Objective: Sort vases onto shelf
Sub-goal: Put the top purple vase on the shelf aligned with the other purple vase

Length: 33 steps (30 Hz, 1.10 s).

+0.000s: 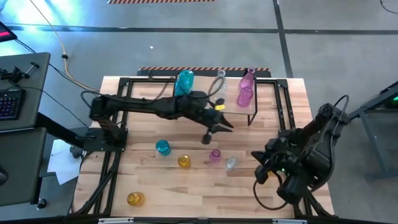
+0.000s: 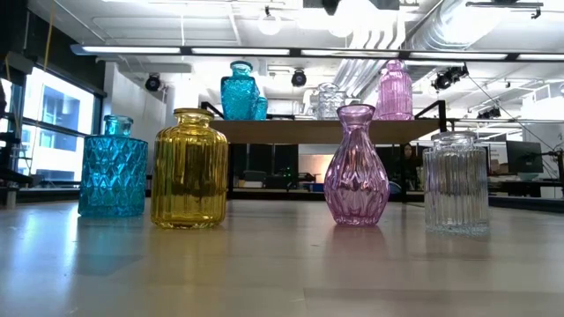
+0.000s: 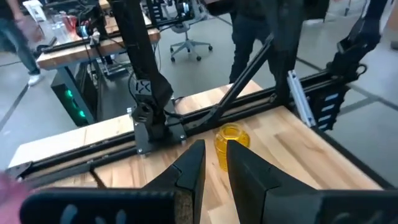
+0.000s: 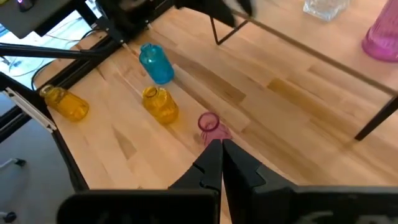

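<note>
Vases stand on the shelf (image 1: 214, 99) at the far middle: teal (image 1: 184, 82), clear (image 1: 221, 79) and pink (image 1: 246, 88). On the table stand a teal vase (image 1: 163, 147), a yellow one (image 1: 184, 162), a pink one (image 1: 214, 155), a clear one (image 1: 231, 163) and a second yellow one (image 1: 135, 199) near the front left. My left gripper (image 1: 208, 137) hangs over the table's middle, just in front of the shelf, slightly open with nothing between its fingers (image 3: 214, 149). My right gripper (image 4: 219, 144) is shut and empty, above and to the right of the pink table vase (image 4: 208, 123).
Black frame rails (image 1: 283, 112) run along the table's sides. The shelf's thin black legs (image 1: 251, 117) stand close to the left arm. The low view shows the row of table vases (image 2: 189, 169) with the shelf (image 2: 326, 130) behind. Bare wood lies at the front middle (image 1: 205, 193).
</note>
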{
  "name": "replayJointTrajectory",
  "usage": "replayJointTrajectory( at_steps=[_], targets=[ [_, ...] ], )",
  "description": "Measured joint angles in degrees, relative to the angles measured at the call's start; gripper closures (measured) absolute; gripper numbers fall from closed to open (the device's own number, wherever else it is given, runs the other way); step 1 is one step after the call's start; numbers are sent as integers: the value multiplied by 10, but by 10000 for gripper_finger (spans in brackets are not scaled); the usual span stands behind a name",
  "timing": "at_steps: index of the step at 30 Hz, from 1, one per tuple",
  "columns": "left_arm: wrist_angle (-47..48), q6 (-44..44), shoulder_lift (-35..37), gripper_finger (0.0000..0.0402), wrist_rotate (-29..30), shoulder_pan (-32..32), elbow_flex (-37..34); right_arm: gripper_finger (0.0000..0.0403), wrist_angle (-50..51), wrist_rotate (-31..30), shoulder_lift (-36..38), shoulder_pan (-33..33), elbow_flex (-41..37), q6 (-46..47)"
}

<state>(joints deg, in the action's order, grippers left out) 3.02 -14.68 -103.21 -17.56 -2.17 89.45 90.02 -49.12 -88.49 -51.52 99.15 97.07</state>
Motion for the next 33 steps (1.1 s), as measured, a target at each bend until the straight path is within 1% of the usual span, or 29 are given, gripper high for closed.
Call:
replayJointTrajectory(
  at_steps=[3,7,11,17,21,23,31,33],
  targets=[
    [0,-6,-46,344,13,-1,44,403,0,-3,-10,-4,0,14],
    [1,-15,-93,344,70,-5,91,403,0,-3,-23,-4,0,21],
    [4,-30,-125,344,142,-5,125,403,0,-4,-29,-4,0,24],
    [15,-30,-135,344,167,-5,131,403,0,-4,-30,-4,0,30],
    [12,-30,-142,344,234,-5,131,403,0,-19,-30,-4,0,30],
    [11,-25,-144,344,256,-8,130,403,0,-34,-30,-4,0,29],
    [7,20,-166,344,277,-16,130,403,0,-55,-30,-3,0,19],
    [-12,24,-171,344,279,-16,131,403,0,-60,-30,-2,0,19]
  ],
)
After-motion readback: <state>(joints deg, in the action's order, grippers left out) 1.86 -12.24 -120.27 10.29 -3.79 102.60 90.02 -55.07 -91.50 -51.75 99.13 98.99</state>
